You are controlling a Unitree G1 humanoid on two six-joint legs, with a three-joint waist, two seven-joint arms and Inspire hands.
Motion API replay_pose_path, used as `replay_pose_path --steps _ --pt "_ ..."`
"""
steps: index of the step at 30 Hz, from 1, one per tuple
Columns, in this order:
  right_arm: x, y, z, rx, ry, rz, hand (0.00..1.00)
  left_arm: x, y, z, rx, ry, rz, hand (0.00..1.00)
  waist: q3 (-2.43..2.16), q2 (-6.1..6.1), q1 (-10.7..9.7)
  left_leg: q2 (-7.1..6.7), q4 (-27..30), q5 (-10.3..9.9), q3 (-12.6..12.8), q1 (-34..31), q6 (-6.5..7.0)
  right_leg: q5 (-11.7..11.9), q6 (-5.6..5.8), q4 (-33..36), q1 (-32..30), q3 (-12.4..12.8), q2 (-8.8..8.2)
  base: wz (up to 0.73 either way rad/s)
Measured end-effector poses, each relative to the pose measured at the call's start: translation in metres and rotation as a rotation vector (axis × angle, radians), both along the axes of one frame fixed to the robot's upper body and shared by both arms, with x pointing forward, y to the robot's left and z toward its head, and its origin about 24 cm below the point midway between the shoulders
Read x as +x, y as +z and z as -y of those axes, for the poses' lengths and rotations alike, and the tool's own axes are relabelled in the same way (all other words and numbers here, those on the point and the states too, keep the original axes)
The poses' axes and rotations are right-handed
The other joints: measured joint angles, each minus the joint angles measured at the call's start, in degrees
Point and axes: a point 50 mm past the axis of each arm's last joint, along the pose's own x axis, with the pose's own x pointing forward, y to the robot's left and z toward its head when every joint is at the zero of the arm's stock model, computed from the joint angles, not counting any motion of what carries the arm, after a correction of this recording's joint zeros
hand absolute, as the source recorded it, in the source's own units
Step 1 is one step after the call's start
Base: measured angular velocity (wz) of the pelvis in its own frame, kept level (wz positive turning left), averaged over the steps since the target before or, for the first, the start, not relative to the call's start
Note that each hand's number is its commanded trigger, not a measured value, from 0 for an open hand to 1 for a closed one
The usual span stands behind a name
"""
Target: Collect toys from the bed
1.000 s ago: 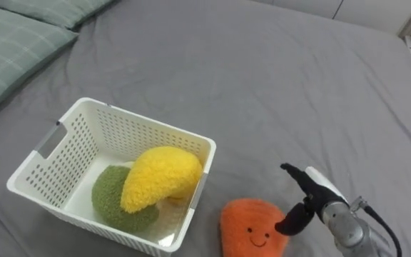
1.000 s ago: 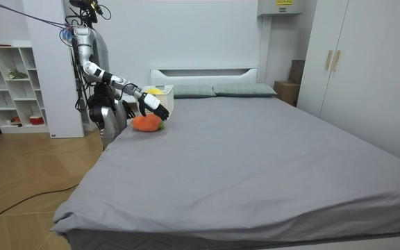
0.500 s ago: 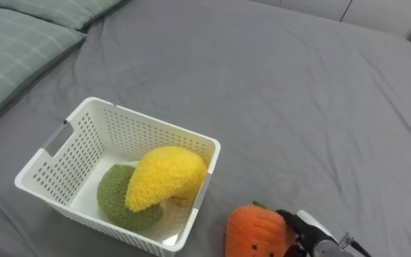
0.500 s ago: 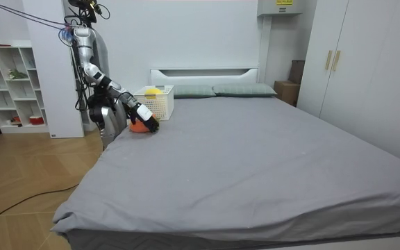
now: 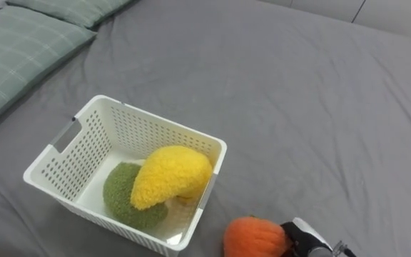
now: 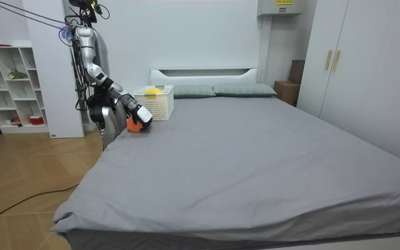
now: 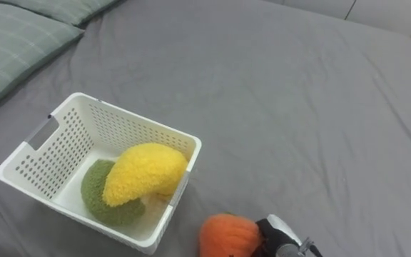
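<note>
An orange plush toy [image 5: 254,238] sits at the bottom edge of the eye views, just right of the white basket [image 5: 155,119]. My right hand [image 5: 303,238] comes in from the lower right, its dark fingers curled against the toy's right side. In the room view the orange plush toy [image 6: 135,126] rests at my right hand [image 6: 144,115] by the bed's edge. Inside the basket a yellow plush toy [image 5: 170,173] lies on top of a green plush toy [image 5: 122,194].
Green checked pillows [image 5: 20,50] lie at the bed's head, to the upper left. The grey bedspread [image 5: 312,107] stretches wide and flat to the right of the basket. I stand at the bed's side, with a white shelf unit [image 6: 12,83] behind me.
My right hand went from open above the orange toy to curled against it. Hand and toy moved back toward me, to the bed's edge. The eye views shifted a little.
</note>
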Motion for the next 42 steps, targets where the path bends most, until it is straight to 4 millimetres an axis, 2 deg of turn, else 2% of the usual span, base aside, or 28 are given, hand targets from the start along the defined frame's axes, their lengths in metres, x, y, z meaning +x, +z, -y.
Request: replay_pose_path --steps 9,10,14,17,19,20,22,28,34,39,42 --pt "0.000 0.000 -0.001 0.002 0.009 0.000 1.00 -0.004 -0.001 0.000 0.000 0.003 -0.007 0.00 0.00 -0.03 -0.1 -0.01 0.0 0.0 0.0 0.0 0.00 0.0 0.00 0.0 0.0 -0.1 -0.04 0.00" --pt "0.001 0.001 -0.001 0.006 0.008 0.004 1.00 -0.004 -0.001 0.000 -0.001 0.003 -0.007 0.00 -0.15 -0.30 -0.2 -0.01 0.0 0.0 0.0 -0.1 0.00 0.0 0.00 0.0 0.0 -0.1 -0.05 0.00" --pt "0.013 0.012 -0.002 0.041 -0.004 0.068 1.00 -0.004 -0.001 0.000 0.000 0.004 -0.007 0.00 -0.07 -0.31 -0.3 0.00 0.1 0.0 0.0 -0.1 0.00 0.0 0.00 0.0 0.0 0.0 -0.07 0.00" --pt "0.027 0.028 -0.002 0.049 0.016 0.149 1.00 -0.005 -0.001 -0.001 0.000 0.010 -0.009 0.00 0.02 -0.53 -0.5 0.04 0.0 0.0 0.2 0.1 0.00 0.0 0.00 0.0 0.0 0.2 -0.08 -0.04" --pt "0.042 0.049 -0.003 0.074 0.010 0.259 1.00 -0.007 0.000 -0.005 0.001 0.026 -0.011 0.00 0.23 -0.77 -0.8 0.05 -0.1 0.0 0.4 0.2 0.00 0.0 0.00 0.0 0.0 0.6 -0.06 -0.04" --pt "0.045 0.053 -0.003 0.085 0.003 0.282 1.00 -0.008 0.000 -0.006 0.000 0.028 -0.011 0.00 0.26 -0.92 -1.0 0.05 -0.1 0.0 0.4 0.4 0.00 0.0 0.00 0.0 0.1 0.6 -0.06 0.00" --pt "0.056 0.071 -0.001 0.122 -0.022 0.368 1.00 -0.010 0.000 -0.008 -0.003 0.039 -0.016 0.00 0.24 -1.31 -1.5 0.03 0.0 0.0 0.4 0.8 0.02 0.0 0.00 0.0 0.5 0.5 -0.02 0.00" --pt "0.078 0.118 0.003 0.127 -0.010 0.586 1.00 -0.016 0.000 -0.008 -0.001 0.043 -0.027 0.00 0.33 -1.32 -1.9 0.11 -0.2 0.0 1.1 1.4 0.04 0.0 0.03 0.0 0.7 1.6 0.11 -0.06" --pt "0.094 0.167 0.009 0.101 0.027 0.777 1.00 -0.020 -0.001 -0.013 0.005 0.062 -0.044 0.00 0.11 -1.50 -2.0 0.19 -0.2 0.0 1.3 1.4 0.02 0.0 0.01 0.0 0.5 2.2 0.29 -0.04" --pt "0.107 0.186 0.003 0.114 0.063 0.833 1.00 -0.022 -0.002 -0.013 -0.003 0.062 -0.051 0.00 -0.44 -2.25 -1.4 0.19 -0.1 0.0 1.4 1.2 0.02 0.0 0.00 0.1 0.3 2.3 0.29 0.00" --pt "0.113 0.198 -0.004 0.129 0.088 0.875 1.00 -0.021 -0.002 -0.012 -0.012 0.057 -0.050 0.00 -0.47 -2.38 -0.6 0.18 -0.1 0.0 1.4 1.4 0.03 0.0 0.00 0.1 0.4 2.2 0.22 0.00"
